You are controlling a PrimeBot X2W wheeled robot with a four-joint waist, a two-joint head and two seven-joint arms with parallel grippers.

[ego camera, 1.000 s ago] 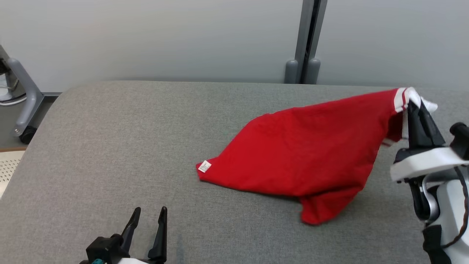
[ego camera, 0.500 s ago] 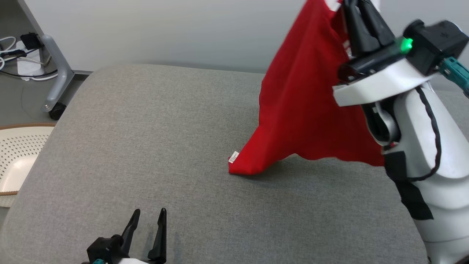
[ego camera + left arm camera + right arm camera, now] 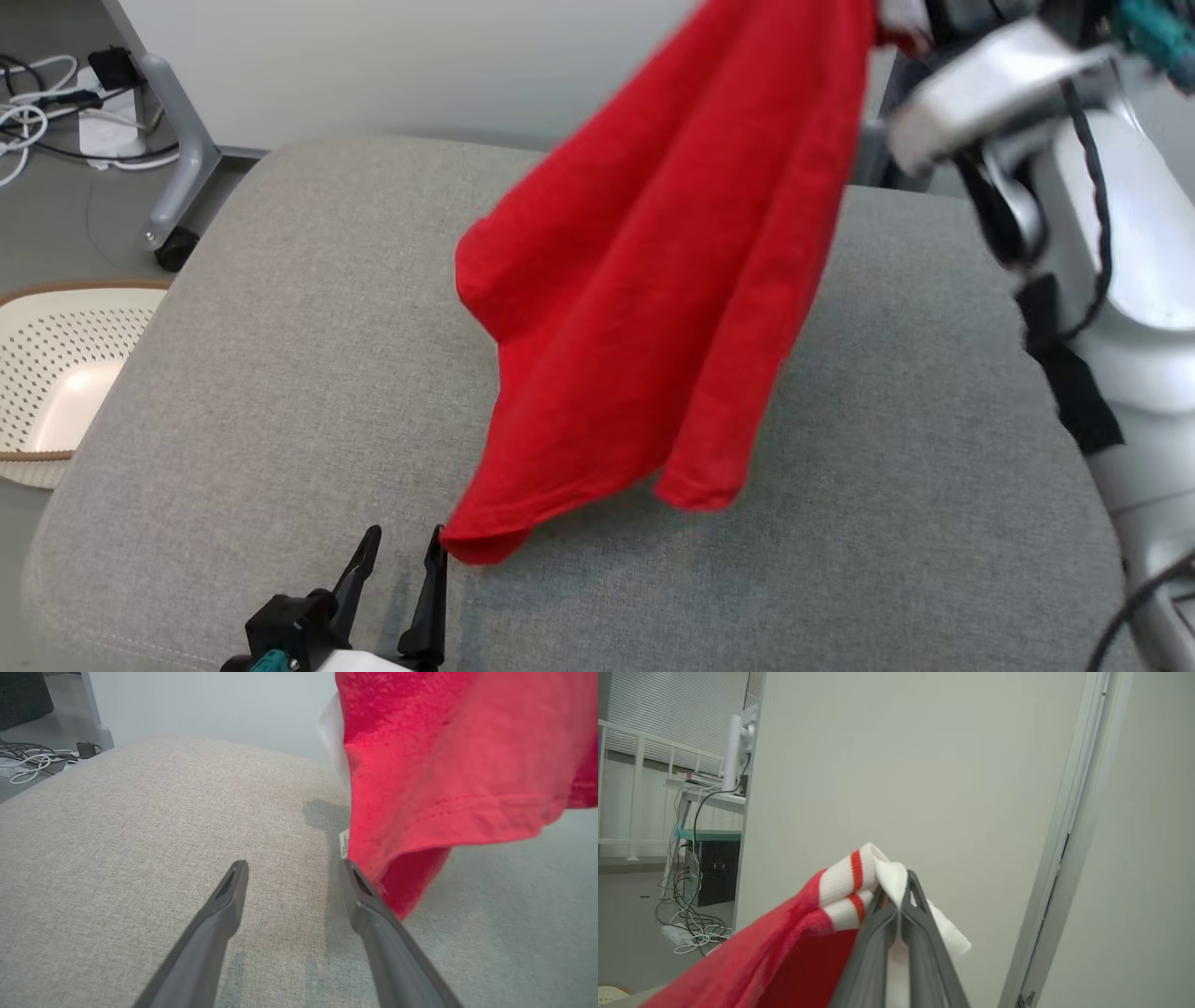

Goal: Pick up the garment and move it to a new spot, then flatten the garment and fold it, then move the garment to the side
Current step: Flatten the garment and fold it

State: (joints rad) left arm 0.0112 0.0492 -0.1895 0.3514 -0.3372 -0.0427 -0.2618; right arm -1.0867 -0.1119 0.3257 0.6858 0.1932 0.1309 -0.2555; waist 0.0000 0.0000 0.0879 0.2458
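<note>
The garment (image 3: 653,280) runs off the head view's top edge, and the right arm (image 3: 1125,233) is blurred.

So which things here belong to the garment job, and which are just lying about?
Job: red garment, clamped in the right gripper; open left gripper; grey padded surface.
Lying about: white perforated basket; floor cables; grey wheeled frame leg.

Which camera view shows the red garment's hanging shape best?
The head view: the garment hangs from the right tool, its lowest corner beside the left tool. The left wrist view gives its hem close up; the right wrist view, its striped cuff pinched.
</note>
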